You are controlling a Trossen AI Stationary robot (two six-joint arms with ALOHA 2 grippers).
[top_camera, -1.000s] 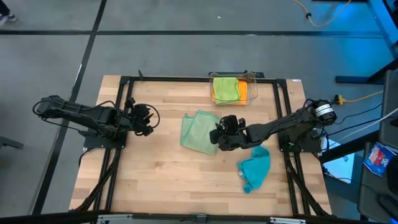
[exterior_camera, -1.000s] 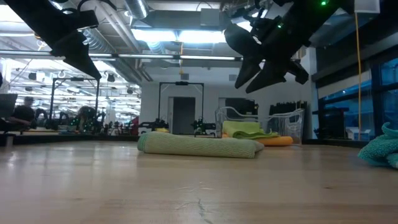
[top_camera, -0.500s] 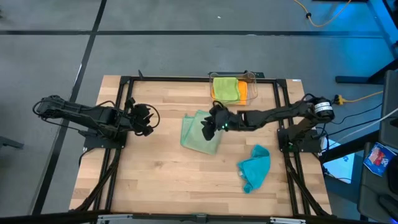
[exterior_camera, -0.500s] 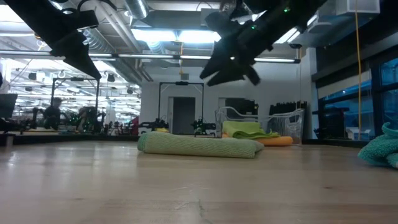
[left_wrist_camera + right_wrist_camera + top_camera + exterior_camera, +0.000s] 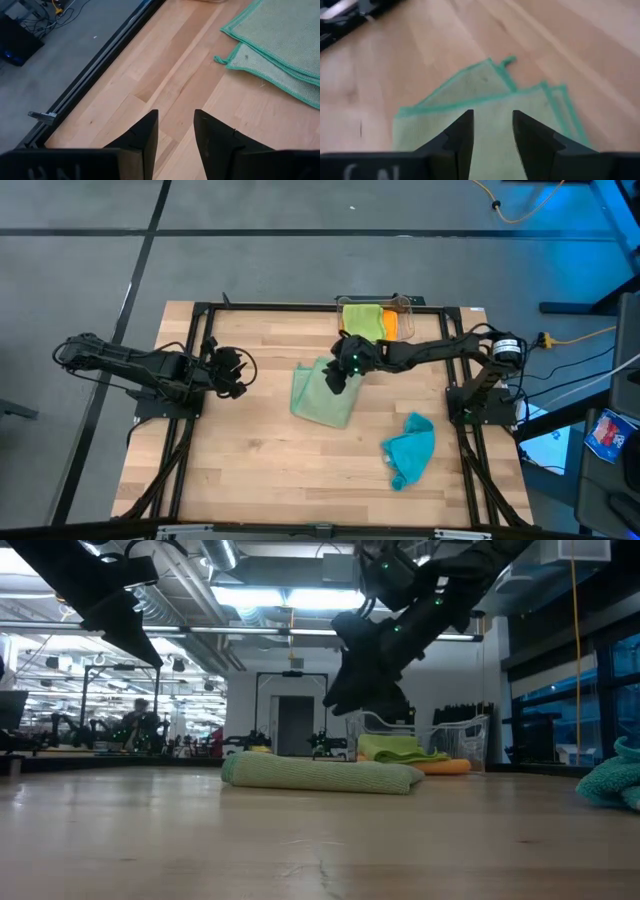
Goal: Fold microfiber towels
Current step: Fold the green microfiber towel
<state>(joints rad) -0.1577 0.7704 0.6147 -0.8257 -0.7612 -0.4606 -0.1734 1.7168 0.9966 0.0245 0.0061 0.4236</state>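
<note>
Teal towel: the crumpled teal microfiber towel is lying nearest, well right of the folded sage cloth.
Sage towel: the pale sage green folded microfiber towel is resting mid-surface.
Right claw: hovering over the sage towel's far edge, fingers parted, empty; descending off-centre risks pinching one layer and undoing the fold.
Left claw: waiting left of the sage towel, parted, empty.
Bin: beyond it, the clear plastic bin is holding the lime green towel on the orange towel.

The right arm reaches from its base at the counter's right edge far across toward the middle, wrist tipped downward. Its gripper hangs above the counter near the centre, its two dark fingers parted with a gap between them, holding nothing. The left arm is held folded and raised at the counter's left edge, its gripper pointing inward, fingers apart and empty.
</note>
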